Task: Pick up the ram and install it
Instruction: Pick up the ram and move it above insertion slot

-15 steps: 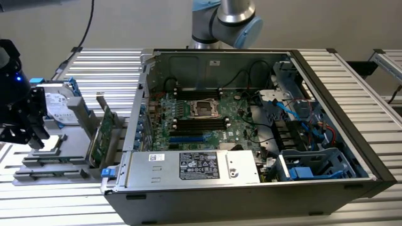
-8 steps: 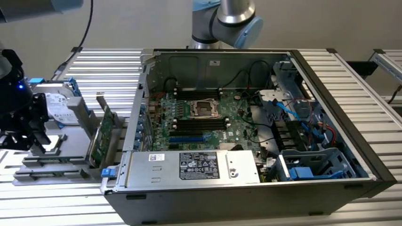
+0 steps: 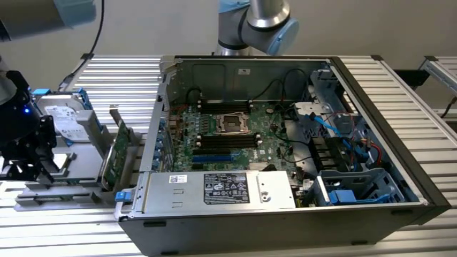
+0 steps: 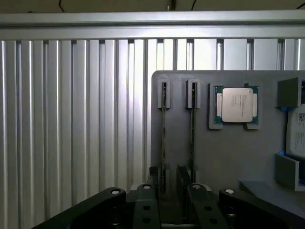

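- The gripper (image 4: 169, 177) is hovering over the near edge of the grey tray (image 4: 228, 157), its jaws standing partly open and holding nothing.
- The ram (image 4: 163, 138) is standing on edge in a slot at the tray's corner, showing as a thin dark line running between two grey end clips.
- The dark fingers (image 4: 153, 175) are straddling that strip's near end; whether they are touching it I cannot tell.
- A second ram strip (image 4: 192, 138) is sitting in the neighbouring slot of the tray, just beside the first and just outside the other finger.
- A processor chip (image 4: 234, 106) is lying flat in its own pocket further in on the tray.
- Judging by its look, the ram is light, thin and stiff, but fragile: it is likely bending or cracking under a sideways twist, and its chips and contact edge are not places for pressing.
- The best hold is probably across the two flat faces near the upper edge, around mid-length, so that it is hanging level.
- The faces are smooth, so a light pinch is risking a slip; the close neighbour is leaving little room for a finger.
- In the exterior view, the open computer case (image 3: 286, 139) is lying beside the tray, towards the exterior view's right.
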